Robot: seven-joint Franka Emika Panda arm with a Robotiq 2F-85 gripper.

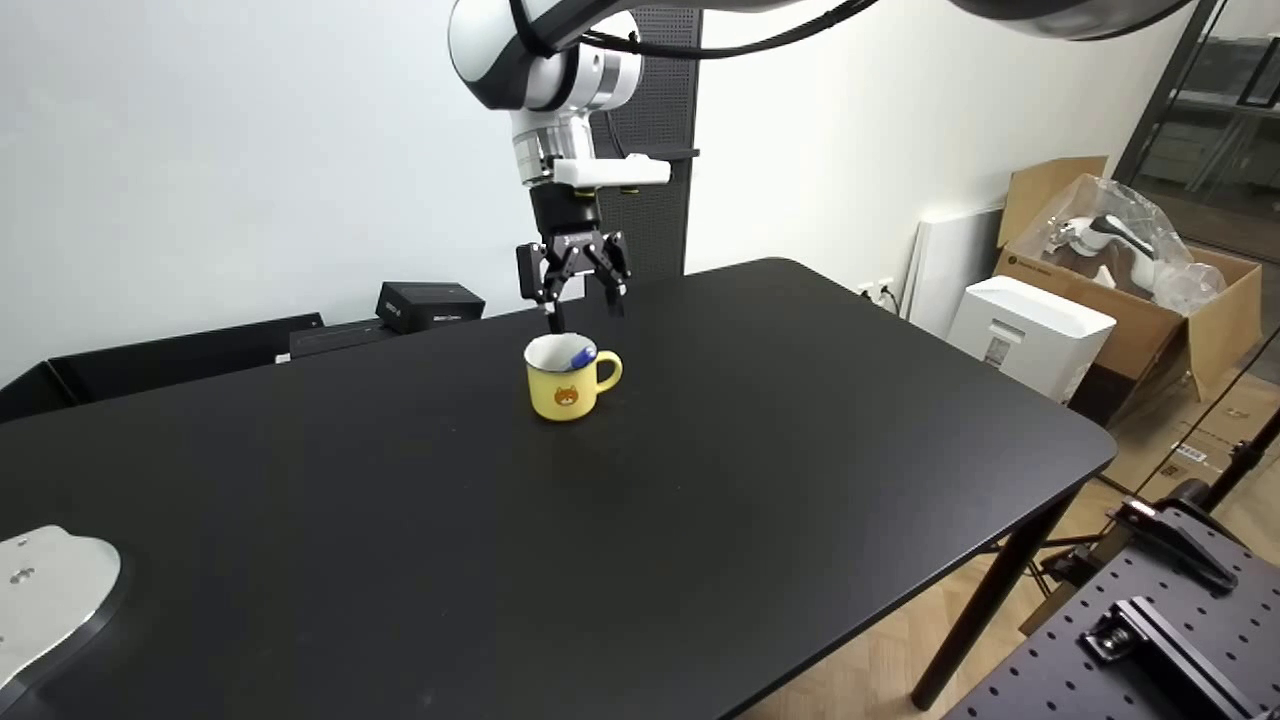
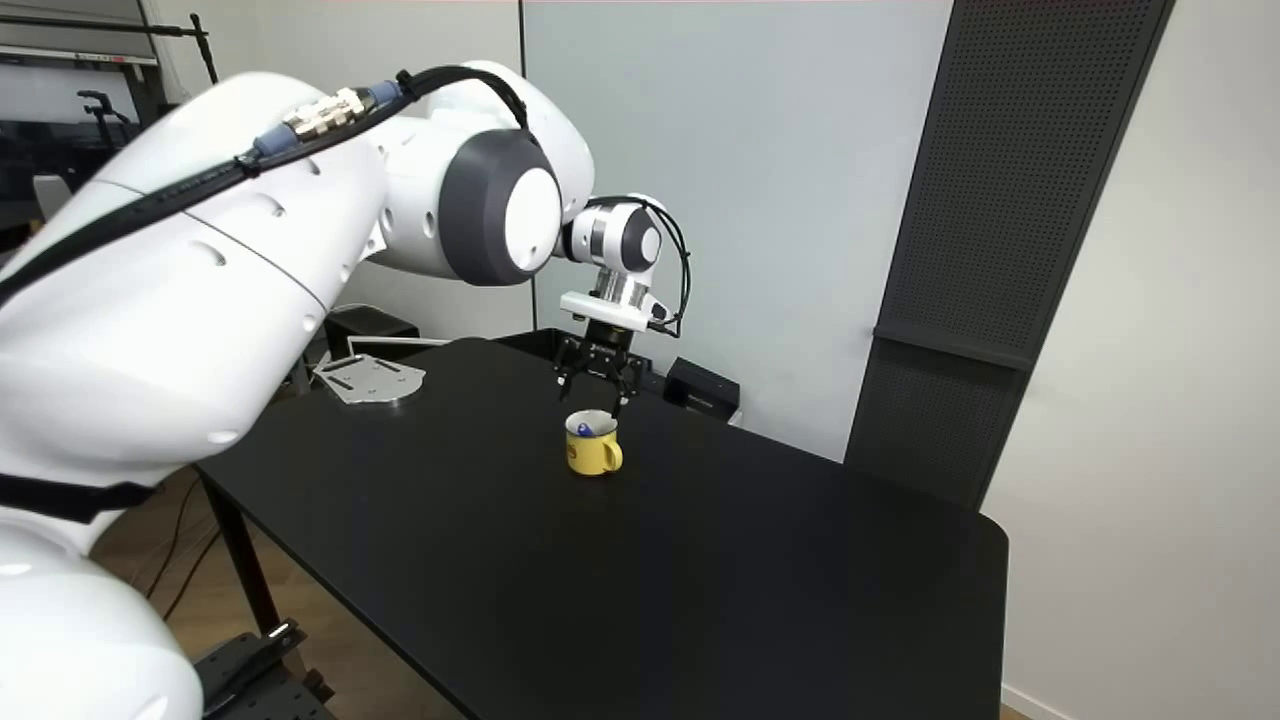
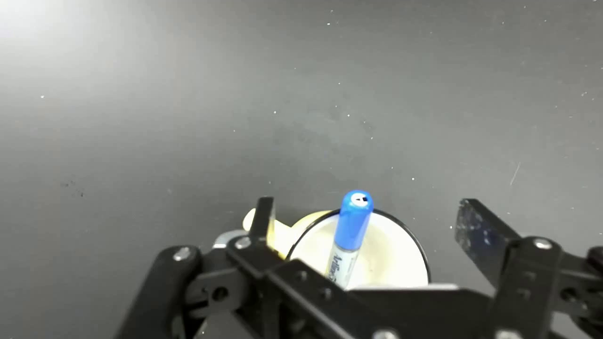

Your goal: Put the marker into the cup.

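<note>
Blue-capped marker [image 3: 351, 230] is inside yellow mug [image 1: 560, 386], tilted, cap end up at the rim. Mug stands upright on black surface [image 1: 780, 450]. Jaws spread wide, near mug rim, clear of marker in wrist view.

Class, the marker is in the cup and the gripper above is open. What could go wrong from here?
1. The gripper hangs close to the cup, so a careless move might knock it over.
2. The marker leans inside with its blue end up; if the gripper brushes it, it could perhaps be flicked out.
</note>
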